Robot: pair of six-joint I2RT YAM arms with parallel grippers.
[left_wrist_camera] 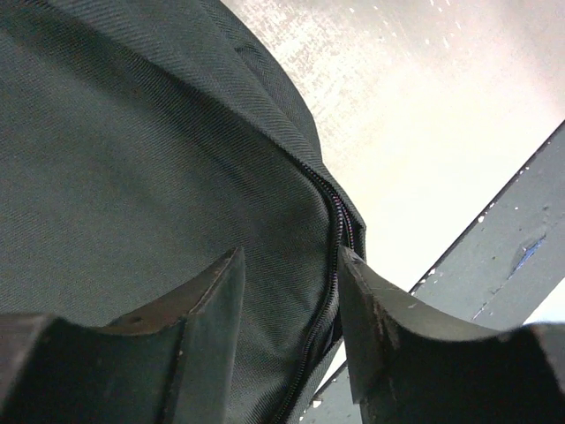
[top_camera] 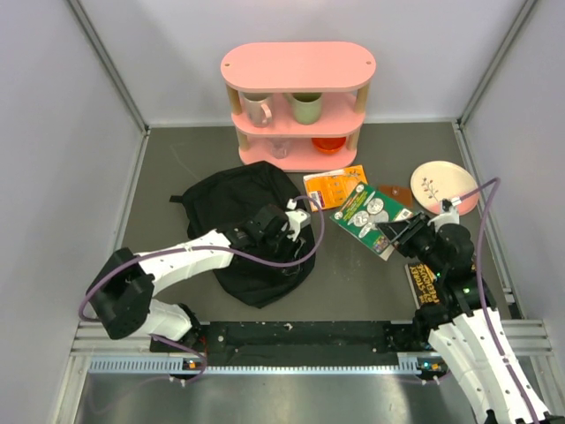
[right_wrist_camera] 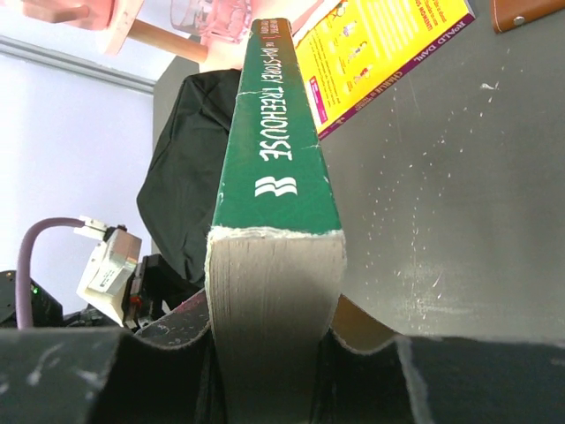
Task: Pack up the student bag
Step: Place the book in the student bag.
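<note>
Black fabric of the student bag (top_camera: 238,225) is slumping in a wrinkled heap on the grey table (top_camera: 353,283), left of centre and just in front of the pink shelf (top_camera: 297,66); its inside is not showing. The shelf is holding two mugs on its middle tier, a pale mug (top_camera: 257,109) and a green mug (top_camera: 306,108), while one clear glass (top_camera: 279,147) and one orange bowl (top_camera: 328,144) are sitting on the lower tier. Three books are showing. The right gripper (top_camera: 399,231) is clamping the green book (top_camera: 375,215) by its page edge, spine pointing away. An orange book (top_camera: 334,185) is lying flat beside the bag. A black book (top_camera: 422,281) with yellow lettering is lying partly under the right arm. One floral plate (top_camera: 443,187) and one brown leather piece (top_camera: 397,193) are resting to the right. The left gripper (top_camera: 287,223) is sitting on the bag's right edge, its fingers standing partly apart astride the zipper (left_wrist_camera: 334,265), not visibly pinching it.
</note>
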